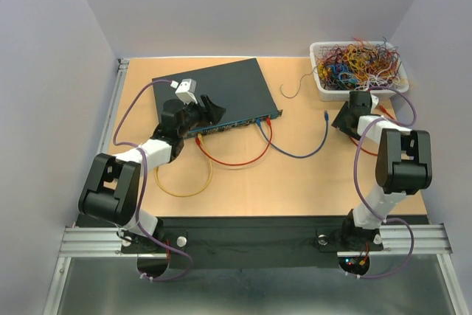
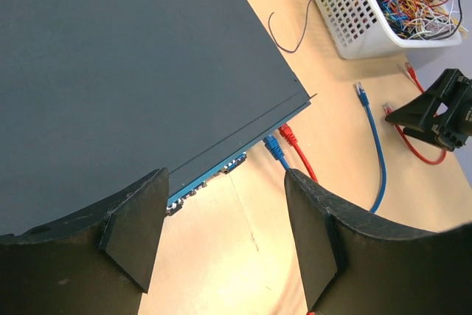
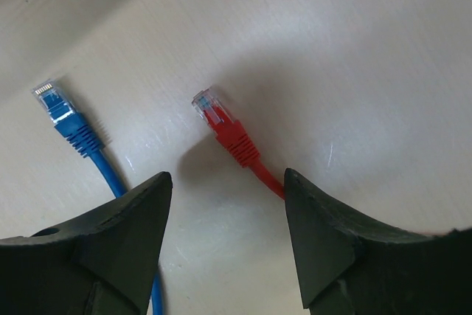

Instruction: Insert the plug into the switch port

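Over at the left of the worktop (image 1: 310, 182), the left jaws hang spread apart and empty above the front left part of the switch (image 1: 214, 86), a big flat dark teal box lying at a slant. They do not touch it. Along the box's narrow front face runs a blue strip with a row of small square sockets, each one a switch port (image 2: 234, 163). A yellow cable (image 1: 184, 189) loops on the wood in front of that face. At the row's right end a red cable (image 1: 236, 162) and a blue cable (image 1: 295, 154) sit plugged in side by side.

The blue cable curves off rightward to a loose blue plug (image 3: 56, 101), clear-tipped and flat on the wood. Near it lies the red plug (image 3: 215, 114), a clear plastic head on a ribbed red boot. It rests flat on the worktop to the right of the switch, well apart from the ports. The right jaws stand released above it, grasping nothing.

Behind them a white mesh basket (image 1: 332, 88) holds a tangle of coloured wires, and a thin dark wire (image 1: 291, 88) trails out of it.

The worktop is pale tan wood, faintly scuffed. Plain lilac-grey walls (image 1: 258, 5) close it in on three sides, and a metal rail (image 1: 88, 240) crosses the near edge.
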Available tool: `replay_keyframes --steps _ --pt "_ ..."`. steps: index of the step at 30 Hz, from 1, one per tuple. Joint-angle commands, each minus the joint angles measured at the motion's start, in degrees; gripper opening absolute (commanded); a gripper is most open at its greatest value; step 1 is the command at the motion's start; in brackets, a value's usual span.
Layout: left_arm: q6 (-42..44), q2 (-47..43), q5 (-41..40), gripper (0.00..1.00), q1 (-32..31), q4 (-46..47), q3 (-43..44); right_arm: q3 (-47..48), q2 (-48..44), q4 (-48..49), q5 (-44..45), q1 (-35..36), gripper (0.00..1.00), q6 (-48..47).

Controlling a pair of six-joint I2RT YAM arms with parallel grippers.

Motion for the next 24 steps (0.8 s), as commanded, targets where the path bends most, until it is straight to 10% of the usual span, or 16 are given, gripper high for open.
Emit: replay_keyframes --steps 1,7,17,24 --pt "0.1 0.1 1.1 0.75 -0.6 4.1 -0.2 2.3 2.9 1.3 1.5 -0.4 0.67 0.2" --pt "0.1 0.2 1.0 0.75 -0.8 4.2 -0.6 2.7 5.0 1.4 2.4 -0.8 0.63 0.2" --pt "0.0 -0.7 0.8 0.75 -1.2 3.7 -0.6 0.9 5.4 2.6 -3.1 -0.9 0.12 0.3" --pt "0.1 -3.3 -0.4 0.75 -2.3 1.7 -0.3 -3.2 -7.3 3.5 -10.0 3.4 0.00 -1.6"
